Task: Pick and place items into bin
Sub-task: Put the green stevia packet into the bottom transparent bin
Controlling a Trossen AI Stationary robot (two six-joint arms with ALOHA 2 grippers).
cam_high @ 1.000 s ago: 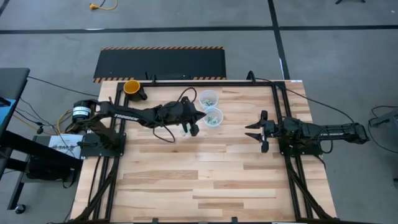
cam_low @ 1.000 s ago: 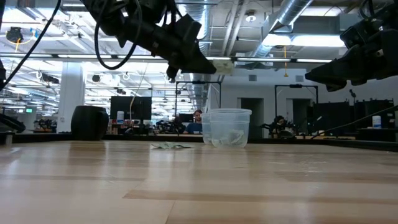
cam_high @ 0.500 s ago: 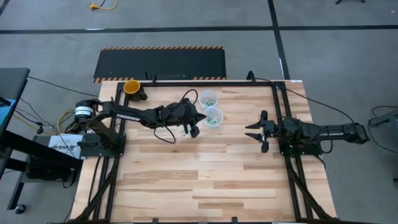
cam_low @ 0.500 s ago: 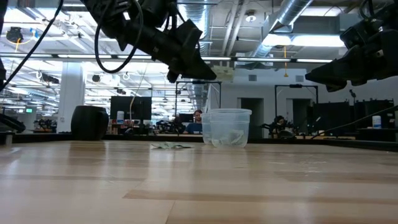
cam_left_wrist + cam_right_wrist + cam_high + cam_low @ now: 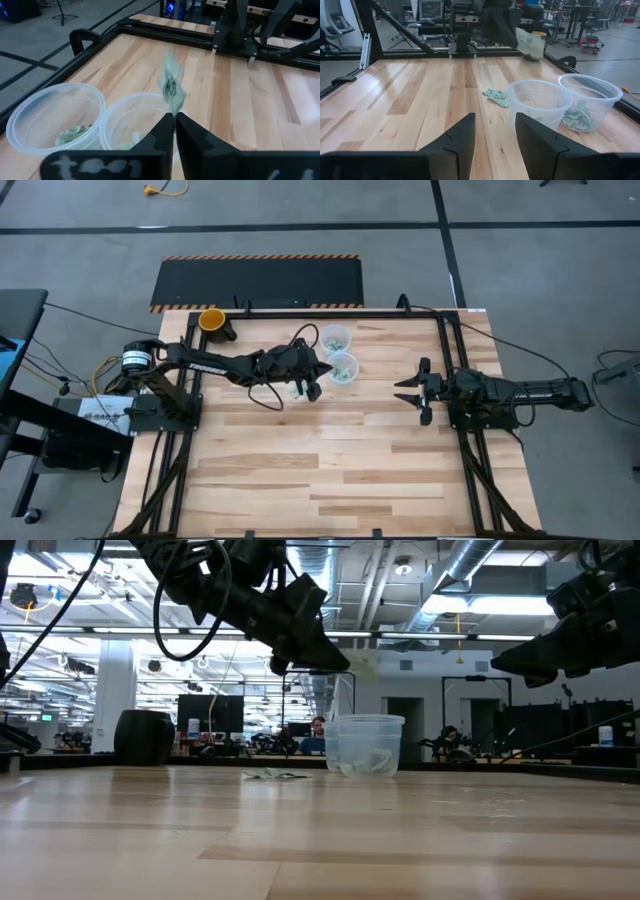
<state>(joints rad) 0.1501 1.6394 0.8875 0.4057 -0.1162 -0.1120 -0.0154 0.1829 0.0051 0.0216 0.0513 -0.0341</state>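
My left gripper (image 5: 318, 370) (image 5: 338, 662) is shut on a small green-and-white packet (image 5: 171, 86) (image 5: 365, 662), raised above two clear plastic cups. The nearer cup (image 5: 343, 368) (image 5: 135, 122) is right under the packet; the farther cup (image 5: 335, 337) (image 5: 52, 120) stands beside it. Both cups hold packets, such as the one (image 5: 577, 115) in the farther cup. Another packet (image 5: 495, 96) (image 5: 272, 775) lies flat on the table left of the cups. My right gripper (image 5: 413, 392) (image 5: 495, 135) hovers open near the table's right side, touching nothing. My left gripper pinches the packet by its lower end (image 5: 173, 109) between the two fingertips. The fingers reach out from the table's left, slanting slightly down. The packet sticks out beyond the fingertips, lifted clear, above the nearer cup's rim (image 5: 150, 96).
A yellow cup (image 5: 212, 319) stands at the table's far left corner, seen dark in the low view (image 5: 145, 737). Black frame rails (image 5: 445, 340) run along the far and side edges. Bare wood (image 5: 330, 470) fills the near half of the table.
My left gripper has sunk a little toward the nearer cup, carrying the packet down with it. Its fingers stayed shut on the packet.
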